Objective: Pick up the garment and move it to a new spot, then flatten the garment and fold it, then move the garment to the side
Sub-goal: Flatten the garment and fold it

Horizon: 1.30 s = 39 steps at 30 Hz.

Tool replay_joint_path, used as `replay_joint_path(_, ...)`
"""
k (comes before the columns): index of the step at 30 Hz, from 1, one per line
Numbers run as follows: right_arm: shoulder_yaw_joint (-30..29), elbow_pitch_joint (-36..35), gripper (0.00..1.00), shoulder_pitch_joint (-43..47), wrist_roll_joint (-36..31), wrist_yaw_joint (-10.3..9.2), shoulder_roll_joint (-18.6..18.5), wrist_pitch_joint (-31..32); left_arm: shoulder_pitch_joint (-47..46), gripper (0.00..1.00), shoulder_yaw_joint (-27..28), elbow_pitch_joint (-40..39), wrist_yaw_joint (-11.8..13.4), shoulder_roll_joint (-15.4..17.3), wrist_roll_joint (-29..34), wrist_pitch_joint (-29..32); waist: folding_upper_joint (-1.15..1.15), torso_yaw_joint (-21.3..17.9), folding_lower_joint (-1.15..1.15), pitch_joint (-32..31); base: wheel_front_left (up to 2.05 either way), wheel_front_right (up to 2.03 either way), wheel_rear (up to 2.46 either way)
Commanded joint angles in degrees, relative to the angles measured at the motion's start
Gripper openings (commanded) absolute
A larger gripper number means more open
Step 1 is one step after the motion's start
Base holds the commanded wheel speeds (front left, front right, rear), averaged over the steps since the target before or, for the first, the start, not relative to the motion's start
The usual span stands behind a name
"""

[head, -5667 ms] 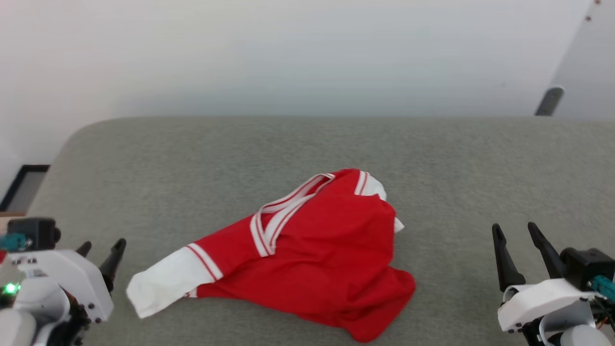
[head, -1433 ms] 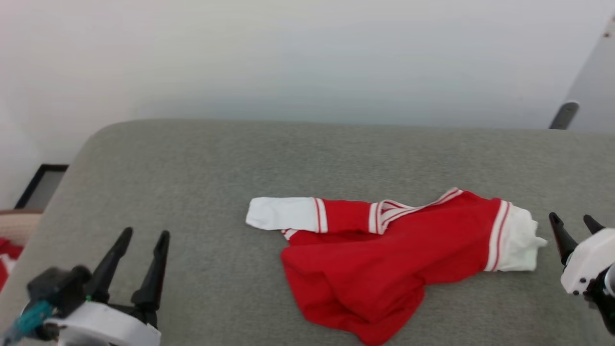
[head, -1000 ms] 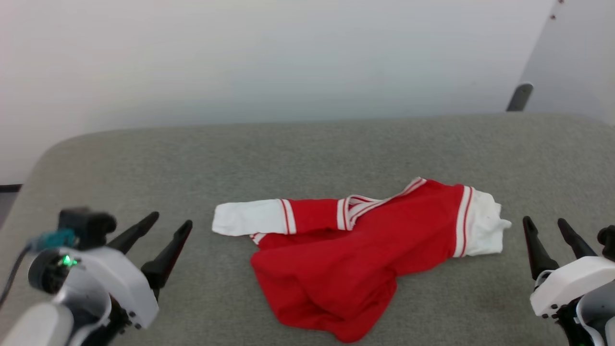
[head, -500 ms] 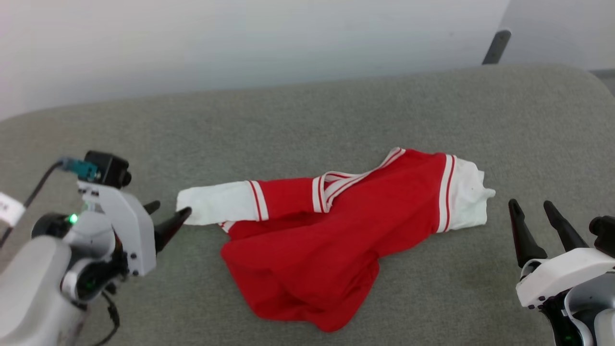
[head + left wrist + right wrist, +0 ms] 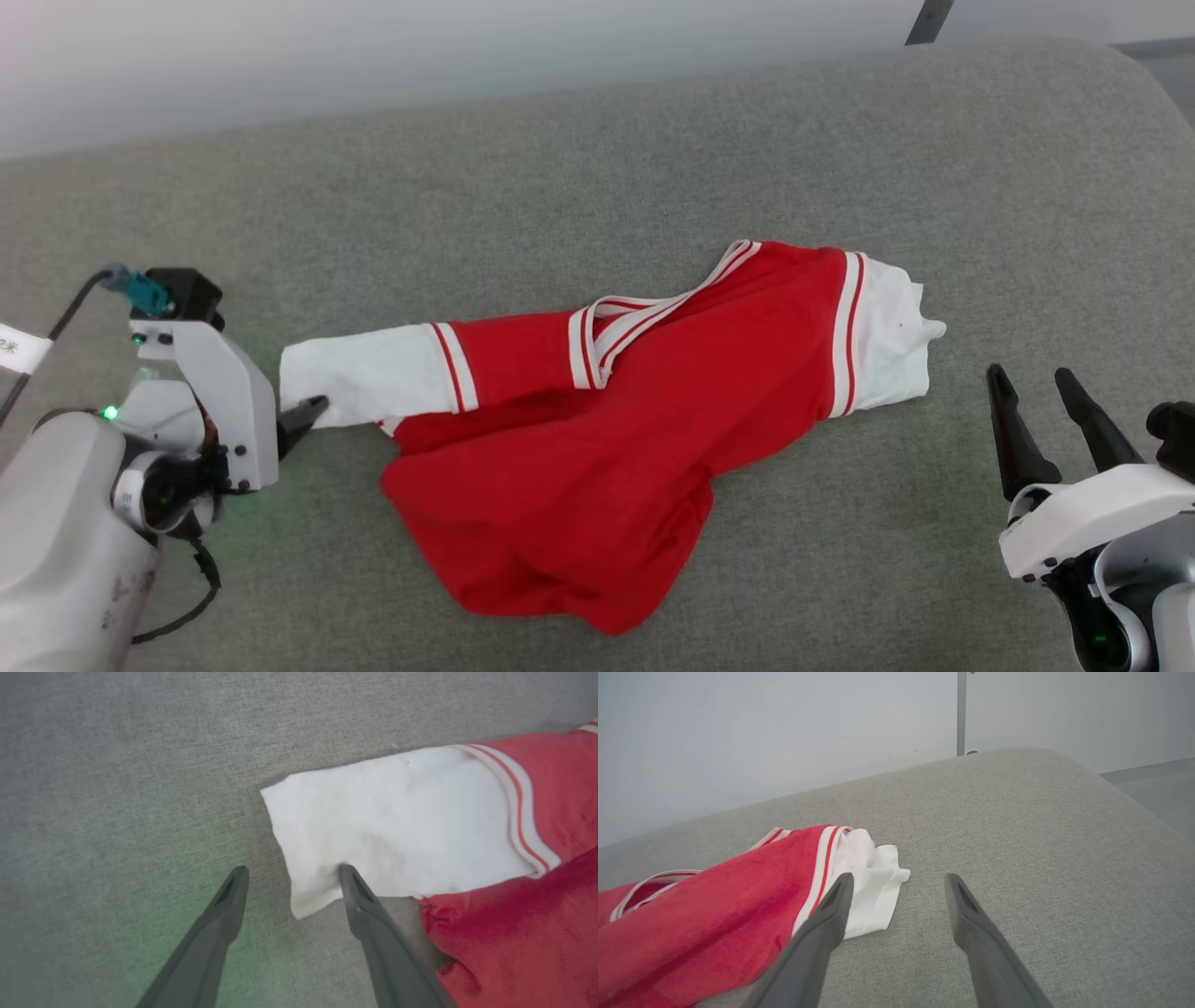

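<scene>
Lying crumpled near the middle of the grey fabric-covered tabletop [image 5: 560,168], the garment [image 5: 579,439] is stretching from left to right in the head view. Its white left sleeve [image 5: 359,373] is pointing left, its white right sleeve [image 5: 892,336] is bunching at the far right, and the red body is sagging toward the near edge in loose folds. The striped neckline is showing between the sleeves. The left hand [image 5: 299,411] is reaching in from the left, with one dark fingertip sitting at the near corner of the left sleeve. The right hand [image 5: 1029,373] is standing at the near right, fingers spread and grasping nothing, apart from the right sleeve. A pale wall [image 5: 280,56] is running along the far side.

In the left wrist view, the left hand [image 5: 293,870] is holding its fingers wide apart, released. One finger is over bare tabletop [image 5: 117,788] and the other is over the near edge of the left sleeve [image 5: 397,821]. That tip seems to be touching the cloth, though the angle is not making contact certain. The sleeve's corner is lying between the two fingers.

In the right wrist view, the right hand [image 5: 900,877] is also spreading its fingers, released, above the tabletop [image 5: 1041,858]. The right sleeve [image 5: 873,882] and the garment's red body [image 5: 714,924] are lying to its left.
</scene>
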Motion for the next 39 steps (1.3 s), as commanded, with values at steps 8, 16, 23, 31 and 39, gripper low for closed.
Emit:
replay_joint_path(8, -0.41, 0.0, 1.0, -1.01, -0.43, -0.04, 0.2, -0.07, -1.99, 0.0, -0.83, 4.47, 0.41, -1.58, -0.55, 1.39, 0.0, 0.14, 0.0, 1.18, 0.0, 0.0, 0.0)
replay_joint_path(16, -0.61, -0.24, 1.0, -1.12, -0.56, -0.04, 0.24, 0.17, -3.33, 0.0, -0.87, 4.5, 0.66, -0.95, -1.25, 3.33, 0.0, 1.24, 0.0, 1.33, 0.0, 0.0, 0.0)
replay_joint_path(23, -0.76, -0.59, 1.0, -1.05, -0.41, -0.04, 0.26, 0.37, -6.29, 0.0, 1.0, 1.34, 1.72, -1.03, -2.73, 3.11, 0.0, 1.74, 0.0, 1.96, 0.0, 0.0, 0.0)
replay_joint_path(31, 0.04, -0.62, 1.0, -1.66, 0.34, -0.04, 0.33, 0.5, -11.67, 0.0, 3.51, -0.65, 1.91, -2.36, -4.17, 0.84, 0.0, 1.28, 0.0, 3.7, 0.0, 0.0, 0.0)
replay_joint_path(39, 1.07, -0.25, 1.0, -2.62, 0.78, -0.04, 0.39, -0.13, -15.17, 0.0, 3.95, 3.64, 0.47, -3.49, -2.41, -6.13, 0.0, -0.02, 0.0, 6.0, 0.0, 0.0, 0.0)
